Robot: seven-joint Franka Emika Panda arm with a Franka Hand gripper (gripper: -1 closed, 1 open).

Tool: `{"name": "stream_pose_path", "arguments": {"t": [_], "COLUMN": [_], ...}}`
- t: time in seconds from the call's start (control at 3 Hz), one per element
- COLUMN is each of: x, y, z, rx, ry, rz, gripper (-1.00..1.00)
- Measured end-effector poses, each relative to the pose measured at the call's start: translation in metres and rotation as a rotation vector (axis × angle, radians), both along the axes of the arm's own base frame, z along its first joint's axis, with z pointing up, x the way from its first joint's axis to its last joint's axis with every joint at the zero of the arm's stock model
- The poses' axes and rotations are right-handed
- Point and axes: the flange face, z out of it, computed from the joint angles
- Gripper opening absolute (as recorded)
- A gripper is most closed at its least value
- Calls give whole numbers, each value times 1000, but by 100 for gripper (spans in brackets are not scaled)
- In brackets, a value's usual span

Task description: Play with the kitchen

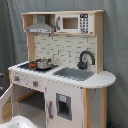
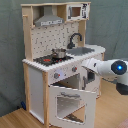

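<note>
I am looking at the kitchen (image 1: 65, 70) standing against a grey curtain backdrop (image 1: 115, 45) in both exterior views, its white and light-wood cabinet filling most of each picture. In the second exterior view its oven door (image 2: 70, 104) is hanging open, tilted outward toward the camera, with the window pane showing. A small metal pot (image 1: 43, 63) is sitting on the stovetop, and next to it the grey sink (image 1: 75, 73) is lying under the black faucet (image 1: 86, 59). The range hood (image 1: 41, 26) and a toy microwave (image 1: 74, 23) are sitting up top. In the second exterior view the arm (image 2: 111, 70) is reaching in from the second exterior view's right, near the knob panel above the open oven; I am seeing white links only, and I cannot tell whether the tool is spread or closed
</note>
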Motion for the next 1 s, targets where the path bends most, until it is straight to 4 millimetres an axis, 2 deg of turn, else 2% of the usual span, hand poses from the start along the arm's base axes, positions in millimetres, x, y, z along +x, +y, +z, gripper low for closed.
{"name": "stream_pose_path", "arguments": {"t": [0.33, 0.67, 1.0], "x": [-19, -39, -56], "y": [14, 32, 49], "z": [6, 4, -12], "rx": [-74, -165, -269], "ry": [-91, -193, -287], "rz": [14, 45, 95], "gripper": [100, 100, 100]}}
